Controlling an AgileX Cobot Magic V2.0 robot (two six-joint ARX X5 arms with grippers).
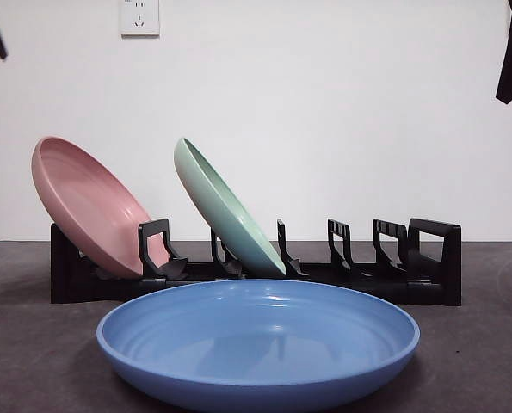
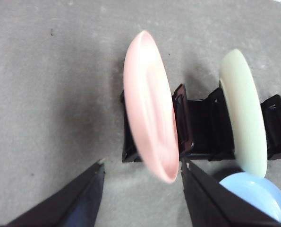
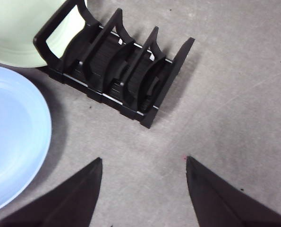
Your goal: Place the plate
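A blue plate (image 1: 257,344) lies flat on the table in front of the black rack (image 1: 428,284). A pink plate (image 1: 88,206) leans in the rack's left end slot and a green plate (image 1: 225,211) leans in a slot near the middle. My left gripper (image 2: 141,165) is open and empty, high above the pink plate (image 2: 149,106). My right gripper (image 3: 144,161) is open and empty, high above the rack's bare right end (image 3: 131,71), with the blue plate (image 3: 12,137) off to the side. Both arms show only as black tips at the front view's top corners.
The rack's right-hand slots (image 1: 363,249) hold nothing. A white wall with a socket (image 1: 139,15) stands behind the rack. The table (image 1: 488,361) is dark grey.
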